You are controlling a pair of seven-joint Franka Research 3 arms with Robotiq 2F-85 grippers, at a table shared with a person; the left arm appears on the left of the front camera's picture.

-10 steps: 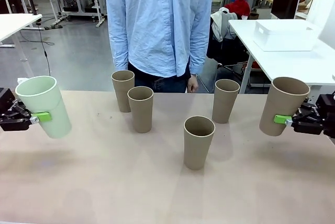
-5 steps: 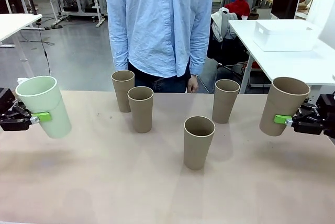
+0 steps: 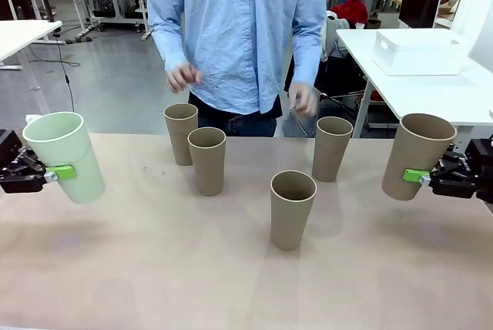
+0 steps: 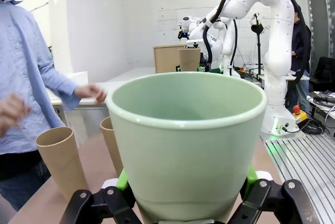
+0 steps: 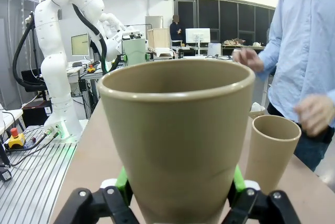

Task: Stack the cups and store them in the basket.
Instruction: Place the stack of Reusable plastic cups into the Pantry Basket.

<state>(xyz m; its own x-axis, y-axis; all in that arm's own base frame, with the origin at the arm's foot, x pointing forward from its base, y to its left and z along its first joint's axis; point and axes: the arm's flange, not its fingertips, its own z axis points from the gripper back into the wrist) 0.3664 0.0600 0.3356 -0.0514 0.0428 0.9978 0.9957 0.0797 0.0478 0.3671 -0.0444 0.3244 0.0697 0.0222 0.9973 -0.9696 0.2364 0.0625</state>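
Left claw (image 3: 55,172) clamped on the mint cup (image 3: 65,153), right claw (image 3: 422,176) on a tan cup (image 3: 417,149); both held clear of the worktop (image 3: 154,268), presumably for nesting.

Four upright tan cups (image 3: 293,208) mid-table, gaps between; near tabletop (image 3: 185,284) free

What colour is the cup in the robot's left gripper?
The cup is pale mint green. It shows best in the left wrist view.
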